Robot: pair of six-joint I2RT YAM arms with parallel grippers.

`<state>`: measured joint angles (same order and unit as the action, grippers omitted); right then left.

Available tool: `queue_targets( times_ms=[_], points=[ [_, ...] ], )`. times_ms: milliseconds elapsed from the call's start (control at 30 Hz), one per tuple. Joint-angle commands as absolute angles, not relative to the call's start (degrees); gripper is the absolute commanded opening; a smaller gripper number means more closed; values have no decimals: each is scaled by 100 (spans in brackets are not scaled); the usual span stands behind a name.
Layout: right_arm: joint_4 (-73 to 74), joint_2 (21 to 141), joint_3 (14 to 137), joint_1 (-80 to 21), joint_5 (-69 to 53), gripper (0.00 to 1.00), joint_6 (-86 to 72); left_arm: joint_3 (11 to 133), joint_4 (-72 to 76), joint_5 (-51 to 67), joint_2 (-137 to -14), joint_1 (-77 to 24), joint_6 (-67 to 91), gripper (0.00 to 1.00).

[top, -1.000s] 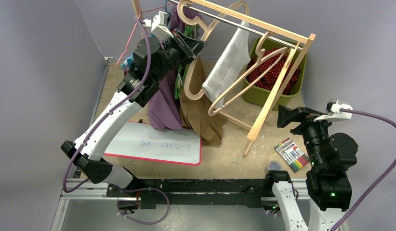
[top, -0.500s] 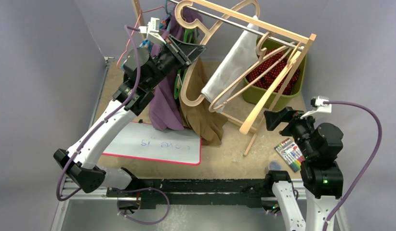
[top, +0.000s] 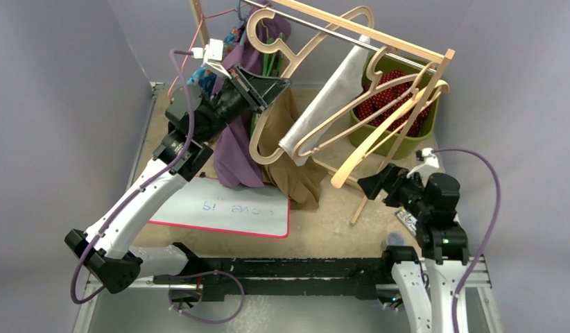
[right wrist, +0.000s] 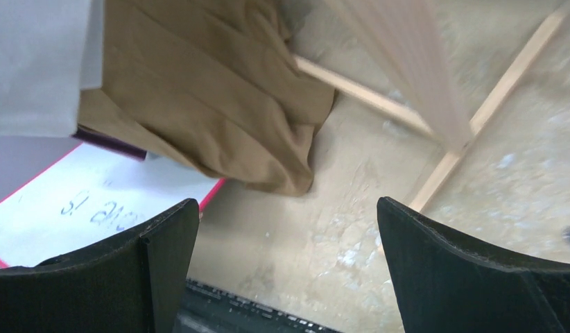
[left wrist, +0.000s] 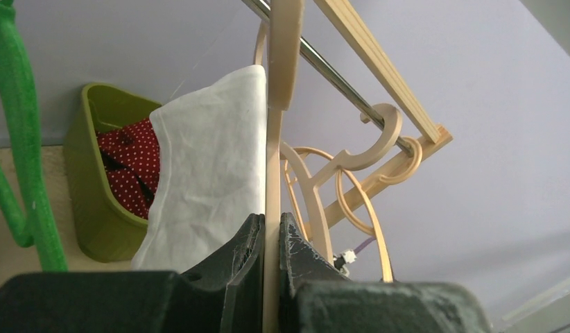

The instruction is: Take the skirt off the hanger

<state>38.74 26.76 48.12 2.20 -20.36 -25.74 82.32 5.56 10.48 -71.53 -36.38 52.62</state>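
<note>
Tan table [top: 331, 225]. Red-edged whiteboard [top: 220, 208] lower left; green bin [top: 410, 142] upper right; wooden rack rail [right wrist: 365, 90] between; brown cloth [top: 296, 184] pooling at centre.

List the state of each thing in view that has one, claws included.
left claw, shut on the beige hanger
right claw, open, empty
beige hanger, off the rail, tilted
white garment, hanging on a hanger, not removed
brown garment, hanging, hem on the table
green bin, upright, holding red dotted fabric
whiteboard, lying flat, written on
</note>
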Motion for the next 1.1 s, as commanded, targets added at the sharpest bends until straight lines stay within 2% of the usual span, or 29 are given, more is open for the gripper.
queue_targets(
  times_ms=[0,200,467,733,1067],
  points=[
    [2715,2715,4037,189,-3261,99,-3171,8088,1126,998,-6817,-3609,4811,0],
    [1177,2940,3362,188,-4189,99,-3520,7757,1053,962,-6756,-3602,4667,0],
    [450,3444,3409,191,-4253,97,-3417,7533,846,1172,-6817,-3607,4391,0],
    [775,4087,4047,187,-2833,96,-2962,7178,619,922,-6485,-3603,3837,0],
    [562,4593,4445,190,-1725,96,-2387,6540,929,1075,-6327,-3413,3953,0]
  ],
)
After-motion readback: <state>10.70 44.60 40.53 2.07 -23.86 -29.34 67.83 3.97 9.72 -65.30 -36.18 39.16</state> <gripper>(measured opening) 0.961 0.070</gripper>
